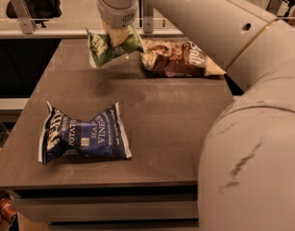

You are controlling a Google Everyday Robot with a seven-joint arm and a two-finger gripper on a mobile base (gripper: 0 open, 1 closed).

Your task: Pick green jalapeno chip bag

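Note:
The green jalapeno chip bag (103,47) is a small crumpled light-green bag with white lettering. It hangs in the air above the far part of the table, with its shadow on the tabletop below. My gripper (116,34) is shut on the bag's middle from above, at the top centre of the view. The white arm (219,28) runs from the gripper down the right side and fills the lower right.
A dark-blue chip bag (82,134) lies on the grey table (171,129) near its front left. A brown-and-tan bag (178,57) lies at the far right, just beside the lifted bag. A railing (22,6) runs behind the table.

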